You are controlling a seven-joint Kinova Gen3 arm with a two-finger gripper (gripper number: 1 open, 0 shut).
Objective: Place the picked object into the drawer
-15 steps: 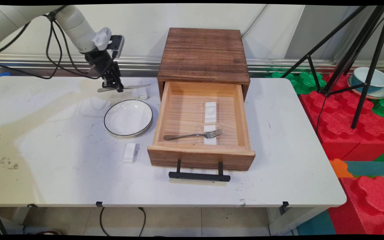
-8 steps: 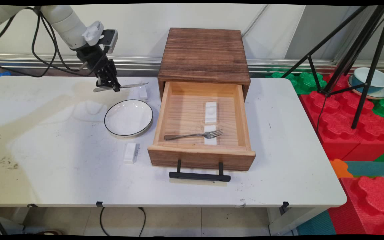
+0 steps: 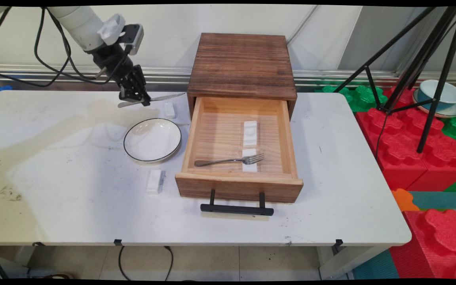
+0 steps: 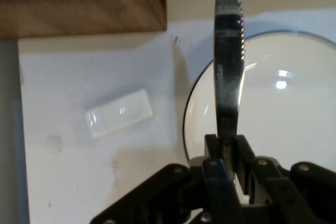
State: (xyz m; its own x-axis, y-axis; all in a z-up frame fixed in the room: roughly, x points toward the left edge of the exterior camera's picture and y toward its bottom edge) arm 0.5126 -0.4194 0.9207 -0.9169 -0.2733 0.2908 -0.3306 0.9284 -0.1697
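Note:
My gripper (image 3: 137,99) hangs above the table's far left part, shut on a steel knife (image 3: 154,99) that lies level, blade pointing right toward the wooden drawer box (image 3: 242,63). In the hand view the gripper (image 4: 227,148) pinches the knife (image 4: 229,51), whose serrated blade runs up over the white black-rimmed plate (image 4: 283,103). That plate (image 3: 152,139) sits below and in front of the gripper. A small white rest (image 3: 169,109) lies on the table under the blade tip, also seen as the white rest (image 4: 119,112).
The open drawer (image 3: 239,186) holds a fork (image 3: 230,160) laid on one white rest (image 3: 249,164), with another white rest (image 3: 250,133) behind it. A further white rest (image 3: 154,181) lies left of the drawer front. A black tripod (image 3: 418,67) and red foam blocks (image 3: 418,158) stand to the right.
The gripper with the knife rose from near the table and then shifted right toward the drawer box. Nothing else moved.

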